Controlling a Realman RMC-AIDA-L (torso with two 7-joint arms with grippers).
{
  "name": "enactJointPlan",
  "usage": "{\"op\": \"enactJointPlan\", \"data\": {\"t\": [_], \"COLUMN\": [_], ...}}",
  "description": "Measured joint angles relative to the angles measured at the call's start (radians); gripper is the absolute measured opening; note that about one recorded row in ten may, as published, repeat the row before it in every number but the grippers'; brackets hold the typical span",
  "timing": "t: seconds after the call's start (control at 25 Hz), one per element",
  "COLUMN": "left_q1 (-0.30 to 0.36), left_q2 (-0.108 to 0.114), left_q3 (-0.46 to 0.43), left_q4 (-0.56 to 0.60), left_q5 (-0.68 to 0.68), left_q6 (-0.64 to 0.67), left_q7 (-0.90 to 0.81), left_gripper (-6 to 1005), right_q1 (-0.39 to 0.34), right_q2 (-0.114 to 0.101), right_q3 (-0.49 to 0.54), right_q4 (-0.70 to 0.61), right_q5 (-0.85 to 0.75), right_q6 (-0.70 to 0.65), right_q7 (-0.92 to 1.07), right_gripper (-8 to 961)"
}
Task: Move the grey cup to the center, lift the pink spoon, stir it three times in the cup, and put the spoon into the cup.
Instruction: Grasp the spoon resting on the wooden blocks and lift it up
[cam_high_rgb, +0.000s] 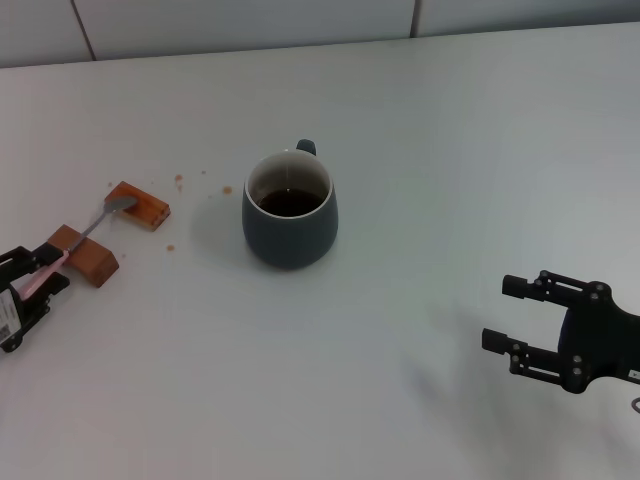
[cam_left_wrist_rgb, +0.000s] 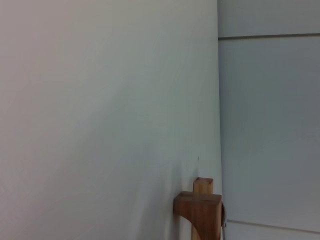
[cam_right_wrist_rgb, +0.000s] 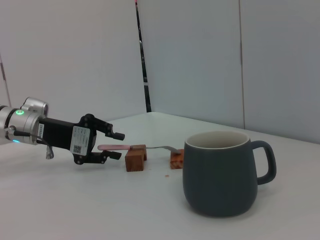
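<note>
The grey cup (cam_high_rgb: 290, 225) stands upright near the table's middle with dark liquid inside and its handle toward the back; it also shows in the right wrist view (cam_right_wrist_rgb: 220, 175). The pink spoon (cam_high_rgb: 88, 232) lies across two brown wooden blocks at the left, with its metal bowl on the far block. My left gripper (cam_high_rgb: 55, 268) is open, its fingers on either side of the pink handle's end (cam_right_wrist_rgb: 111, 147) with space to spare. My right gripper (cam_high_rgb: 500, 313) is open and empty at the front right, well away from the cup.
The two wooden blocks (cam_high_rgb: 140, 205) (cam_high_rgb: 88, 255) sit left of the cup; both also show in the left wrist view (cam_left_wrist_rgb: 200, 210). Small brown spots (cam_high_rgb: 179, 181) mark the white table between blocks and cup. A wall edges the table at the back.
</note>
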Motion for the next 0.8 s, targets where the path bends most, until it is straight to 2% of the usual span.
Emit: {"op": "enactJointPlan", "data": {"t": [0.12,0.36,0.8], "left_q1": [0.005,0.009,0.003], "left_q2": [-0.002,-0.008,-0.014], "left_q3": [-0.008,-0.016,-0.016], "left_q4": [0.0,0.0,-0.012], "left_q5": [-0.001,-0.002,-0.003], "left_q6": [-0.001,-0.003,-0.031], "left_q7": [0.008,0.018,0.043], "left_gripper": [444,401,401], "right_q1": [0.0,0.0,0.003], "right_q2": [0.001,0.001,0.001], "right_q3": [0.0,0.0,0.0], "right_q4": [0.001,0.003,0.002], "right_q5": [0.0,0.0,0.0], "right_q6": [0.0,-0.002,-0.005], "right_q7": [0.0,0.0,0.0], "right_gripper": [719,718,719]}}
